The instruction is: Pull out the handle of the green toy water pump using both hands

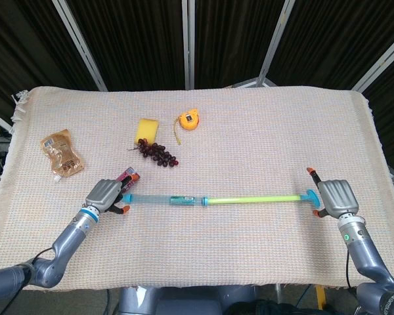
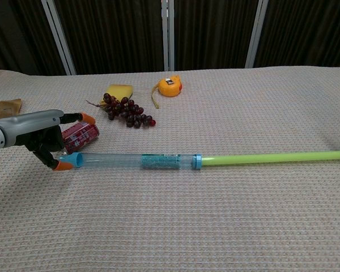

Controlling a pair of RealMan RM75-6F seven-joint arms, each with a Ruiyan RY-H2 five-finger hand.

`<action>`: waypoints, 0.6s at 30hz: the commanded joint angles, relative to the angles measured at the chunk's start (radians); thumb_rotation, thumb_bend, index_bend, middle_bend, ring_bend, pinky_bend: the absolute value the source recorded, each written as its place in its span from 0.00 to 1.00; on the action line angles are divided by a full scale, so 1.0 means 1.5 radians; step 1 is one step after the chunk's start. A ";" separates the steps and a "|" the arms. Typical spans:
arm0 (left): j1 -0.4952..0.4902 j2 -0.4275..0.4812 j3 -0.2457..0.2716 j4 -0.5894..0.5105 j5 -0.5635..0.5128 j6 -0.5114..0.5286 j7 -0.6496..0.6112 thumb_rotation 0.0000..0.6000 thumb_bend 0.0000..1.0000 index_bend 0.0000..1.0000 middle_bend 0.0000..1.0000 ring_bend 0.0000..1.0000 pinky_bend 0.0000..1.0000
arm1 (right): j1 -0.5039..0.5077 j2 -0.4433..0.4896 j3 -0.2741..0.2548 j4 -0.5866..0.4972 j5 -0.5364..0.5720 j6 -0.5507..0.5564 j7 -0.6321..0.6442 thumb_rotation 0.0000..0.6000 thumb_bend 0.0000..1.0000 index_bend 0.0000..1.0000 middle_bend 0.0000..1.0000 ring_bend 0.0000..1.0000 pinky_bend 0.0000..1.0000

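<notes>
Pump on cloth, handle out; both hands spread, holding nothing.

One green toy water pump lies across the lower middle of the table. Two robot hands: the left hand at lower left, the right hand at lower right. One bunch of dark grapes, one yellow sponge, one orange tape measure, one brown pouch, one red can.
</notes>
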 commanded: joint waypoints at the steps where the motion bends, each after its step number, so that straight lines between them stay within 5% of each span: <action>1: 0.012 0.024 0.001 -0.027 0.024 0.019 -0.021 1.00 0.21 0.00 0.97 0.92 1.00 | -0.015 0.011 -0.001 -0.018 -0.025 0.023 0.019 1.00 0.00 0.00 1.00 1.00 1.00; 5: 0.025 0.050 -0.001 -0.056 0.049 0.046 -0.041 1.00 0.20 0.00 0.91 0.88 1.00 | -0.034 0.025 -0.003 -0.036 -0.057 0.054 0.047 1.00 0.00 0.00 0.94 0.98 1.00; 7: 0.034 0.064 -0.002 -0.071 0.063 0.064 -0.052 1.00 0.20 0.00 0.84 0.83 0.99 | -0.045 0.031 -0.004 -0.042 -0.078 0.074 0.065 1.00 0.00 0.00 0.84 0.90 0.98; 9: 0.057 0.094 -0.002 -0.105 0.096 0.113 -0.071 1.00 0.16 0.00 0.71 0.73 0.92 | -0.068 0.041 -0.007 -0.053 -0.120 0.120 0.101 1.00 0.00 0.00 0.65 0.75 0.83; 14: 0.135 0.162 0.027 -0.167 0.174 0.259 -0.037 1.00 0.00 0.00 0.07 0.09 0.15 | -0.131 0.055 -0.031 -0.054 -0.230 0.236 0.193 1.00 0.00 0.00 0.12 0.15 0.20; 16: 0.165 0.180 0.037 -0.189 0.183 0.309 -0.002 1.00 0.00 0.00 0.00 0.00 0.02 | -0.150 0.058 -0.038 -0.054 -0.256 0.271 0.209 1.00 0.00 0.00 0.00 0.01 0.03; 18: 0.207 0.204 0.054 -0.225 0.190 0.365 0.045 1.00 0.00 0.00 0.00 0.00 0.00 | -0.175 0.059 -0.047 -0.056 -0.285 0.312 0.219 1.00 0.00 0.00 0.00 0.00 0.00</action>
